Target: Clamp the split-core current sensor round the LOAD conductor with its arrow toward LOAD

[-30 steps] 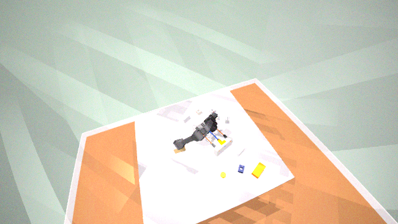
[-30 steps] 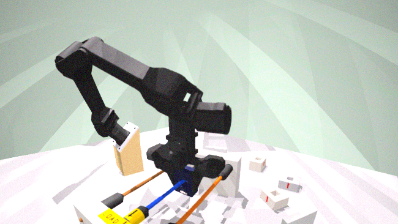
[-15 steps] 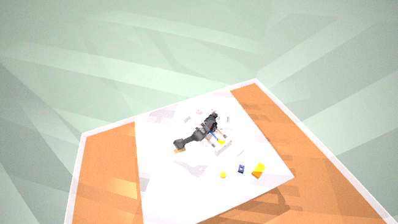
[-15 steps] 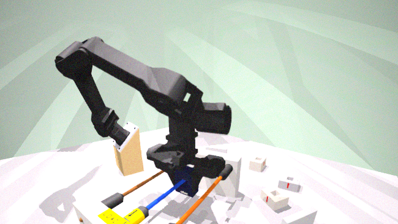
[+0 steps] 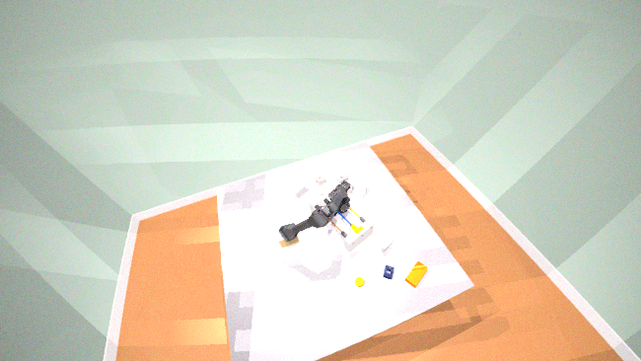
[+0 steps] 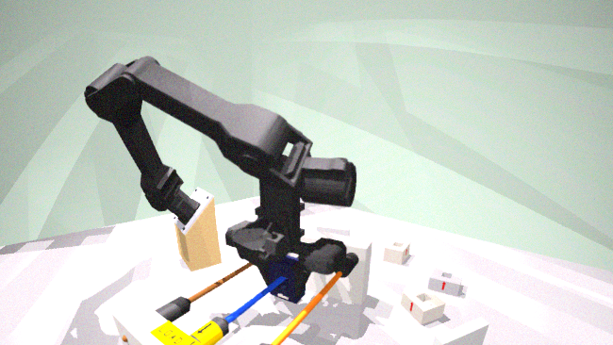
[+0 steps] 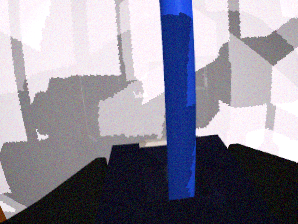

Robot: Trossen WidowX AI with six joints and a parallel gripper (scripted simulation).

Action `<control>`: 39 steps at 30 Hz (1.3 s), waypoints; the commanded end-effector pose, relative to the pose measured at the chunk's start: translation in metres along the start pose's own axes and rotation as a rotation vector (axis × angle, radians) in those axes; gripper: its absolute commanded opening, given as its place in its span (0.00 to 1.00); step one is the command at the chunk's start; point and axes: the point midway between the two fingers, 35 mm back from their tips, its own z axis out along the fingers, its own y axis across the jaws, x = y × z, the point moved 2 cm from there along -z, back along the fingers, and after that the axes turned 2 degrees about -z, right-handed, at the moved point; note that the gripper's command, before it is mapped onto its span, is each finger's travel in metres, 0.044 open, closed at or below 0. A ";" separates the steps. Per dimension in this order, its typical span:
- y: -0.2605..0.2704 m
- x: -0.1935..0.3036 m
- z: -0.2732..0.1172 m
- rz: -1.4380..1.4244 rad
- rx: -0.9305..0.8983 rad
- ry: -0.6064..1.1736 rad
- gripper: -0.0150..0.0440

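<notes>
One dark blue split-core sensor [image 6: 289, 282] [image 7: 135, 175]: between the gripper's fingers, at the blue conductor.
Gripper [image 6: 291, 264] [image 7: 169, 161]: clamped on the sensor, fingers fairly wide apart.
Blue conductor [image 5: 345, 219] [image 6: 256, 299] [image 7: 179, 100]: meets the sensor at the fingertips.
LOAD marker [image 5: 356, 229] [image 6: 172, 334]: along that conductor, away from the gripper.
Orange conductor [image 6: 306, 308]: just beside the gripper; a sideways shift could snag it.
Latch: unconfirmed; releasing too soon might let the halves spring open.
Sensor arrow: cannot be read; a reversed clamp would fail.
</notes>
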 end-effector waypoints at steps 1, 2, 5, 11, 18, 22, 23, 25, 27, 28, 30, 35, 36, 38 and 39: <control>0.000 0.000 0.000 0.000 0.000 0.000 0.25; 0.000 0.000 0.000 0.000 0.000 0.000 0.25; 0.000 0.000 0.000 0.000 0.000 0.000 0.25; -0.001 0.000 0.000 0.000 -0.014 0.000 0.25; -0.002 0.000 0.000 0.000 -0.044 -0.002 0.25; -0.003 0.000 0.000 0.000 -0.044 -0.002 0.25; -0.003 0.000 0.000 0.000 -0.044 -0.002 0.25; -0.003 0.000 0.000 0.000 -0.044 -0.002 0.25; -0.003 0.000 0.001 0.000 -0.044 -0.002 0.25; -0.003 0.000 0.001 0.000 -0.044 -0.002 0.25; -0.003 0.000 0.003 0.001 -0.043 -0.001 0.25; -0.003 0.001 0.001 0.001 -0.044 0.002 0.39; -0.003 0.001 0.001 0.001 -0.044 0.002 0.43; -0.003 0.001 0.001 0.001 -0.044 0.002 0.52; -0.003 0.001 0.001 0.001 -0.044 0.002 0.57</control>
